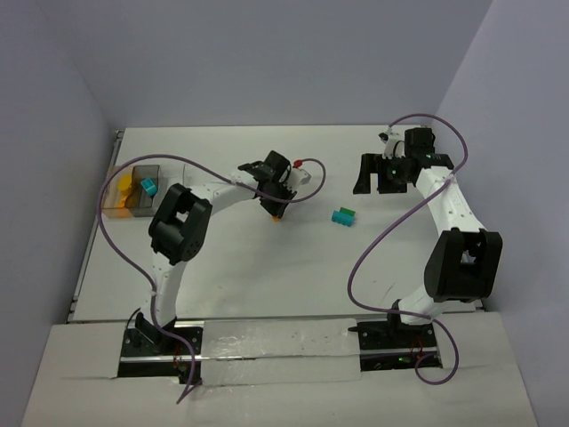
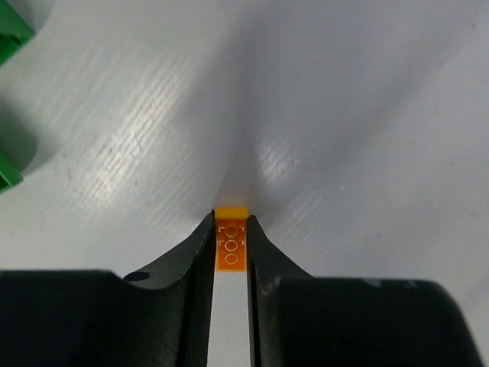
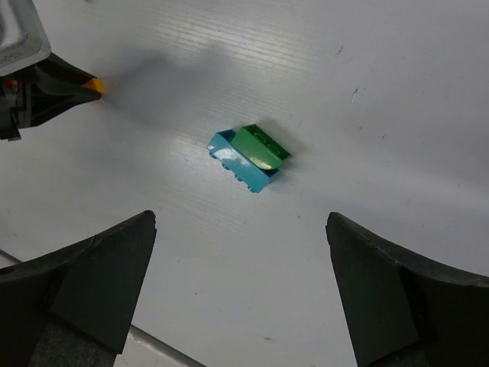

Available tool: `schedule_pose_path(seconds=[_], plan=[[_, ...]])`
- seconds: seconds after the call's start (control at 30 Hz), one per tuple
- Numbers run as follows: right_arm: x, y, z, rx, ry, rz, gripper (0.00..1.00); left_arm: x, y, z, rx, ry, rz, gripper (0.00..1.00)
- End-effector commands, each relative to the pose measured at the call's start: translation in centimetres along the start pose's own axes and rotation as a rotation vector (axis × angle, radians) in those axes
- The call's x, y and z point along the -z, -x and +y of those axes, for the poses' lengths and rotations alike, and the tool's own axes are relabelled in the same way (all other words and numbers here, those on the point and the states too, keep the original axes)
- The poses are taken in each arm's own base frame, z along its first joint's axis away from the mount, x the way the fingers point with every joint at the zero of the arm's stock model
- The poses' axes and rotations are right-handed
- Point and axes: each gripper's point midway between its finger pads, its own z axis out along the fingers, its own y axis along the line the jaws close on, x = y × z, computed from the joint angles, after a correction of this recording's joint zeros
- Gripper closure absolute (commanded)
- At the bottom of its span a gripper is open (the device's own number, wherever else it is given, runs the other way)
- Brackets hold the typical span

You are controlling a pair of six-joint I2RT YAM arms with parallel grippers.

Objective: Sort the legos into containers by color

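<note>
You have the orange brick (image 2: 231,246) pinched in the left tool (image 2: 231,223), whose two fingers are pressed against its sides. The left wrist view shows this best: the brick sits at the very tips, its printed face up, just above the white table (image 2: 344,115). From overhead you see only a speck of orange (image 1: 279,214) under the left tool (image 1: 276,206), near the middle of the table. The right wrist view catches the same orange tip (image 3: 96,86) in its top-left corner.

A teal brick (image 3: 243,167) with a green brick (image 3: 261,145) resting on it lies on the table to the right of the held one, apart from it. The right wrist view separates the two colours clearly. Overhead they read as one small teal-green lump (image 1: 343,217).

Only the left wrist view shows two green pieces (image 2: 14,34) at its left edge, cut off by the frame.

Your right tool (image 3: 241,222) has its fingers wide apart and holds nothing. Overhead it sits at the far right of the table (image 1: 378,182).

The brown-tinted tray (image 1: 120,206) appears only overhead, at the table's far left. It holds yellow-orange pieces (image 1: 129,189) and a teal piece (image 1: 148,188).
</note>
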Motion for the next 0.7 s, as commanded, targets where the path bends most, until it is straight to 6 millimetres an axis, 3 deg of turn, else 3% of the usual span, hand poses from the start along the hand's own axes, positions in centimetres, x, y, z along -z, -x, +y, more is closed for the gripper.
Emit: schedule_pose_path(seconds=[0.0, 0.07, 0.13, 0.17, 0.2, 0.27, 0.3, 0.33, 0.4, 0.43, 0.5, 0.57, 0.67], plan=[[1.2, 1.6, 0.5, 0.021, 0.009, -0.040, 0.00, 6.4, 1.3, 1.8, 0.051, 0.019, -0.053, 1.00], [1.4, 1.7, 0.6, 0.026, 0.009, -0.047, 0.00, 11.1, 2.3, 3.7, 0.100, 0.031, -0.121, 1.00], [1.5, 1.8, 0.8, 0.027, 0.012, -0.050, 0.00, 14.5, 1.9, 6.6, 0.169, 0.051, -0.163, 1.00], [1.5, 1.7, 0.8, 0.026, 0.015, -0.049, 0.00, 16.0, 2.1, 6.8, 0.179, 0.046, -0.187, 1.00], [1.5, 1.7, 0.9, 0.027, 0.019, -0.047, 0.00, 18.8, 1.4, 9.6, 0.239, 0.082, -0.226, 1.00], [1.3, 1.5, 1.0, 0.032, 0.020, -0.041, 0.00, 23.1, -1.9, 14.8, 0.363, 0.137, -0.254, 1.00], [1.3, 1.5, 1.0, 0.038, 0.019, -0.041, 0.00, 24.3, -3.1, 16.4, 0.391, 0.170, -0.260, 1.00], [1.3, 1.5, 1.1, 0.039, 0.018, -0.041, 0.00, 24.9, -3.2, 16.5, 0.381, 0.179, -0.267, 1.00], [1.1, 1.4, 1.2, 0.048, 0.019, -0.035, 0.00, 28.1, -7.8, 21.8, 0.494, 0.296, -0.272, 1.00], [1.0, 1.4, 1.2, 0.048, 0.018, -0.034, 0.00, 29.0, -9.3, 23.1, 0.530, 0.319, -0.270, 1.00], [0.9, 1.4, 1.2, 0.049, 0.019, -0.031, 0.00, 29.5, -11.8, 25.4, 0.583, 0.328, -0.243, 1.00], [0.6, 1.2, 1.3, 0.051, 0.021, -0.026, 0.00, 31.8, -14.8, 28.5, 0.660, 0.361, -0.252, 1.00], [0.4, 1.1, 1.3, 0.053, 0.021, -0.022, 0.00, 32.4, -17.7, 31.7, 0.707, 0.398, -0.234, 1.00]])
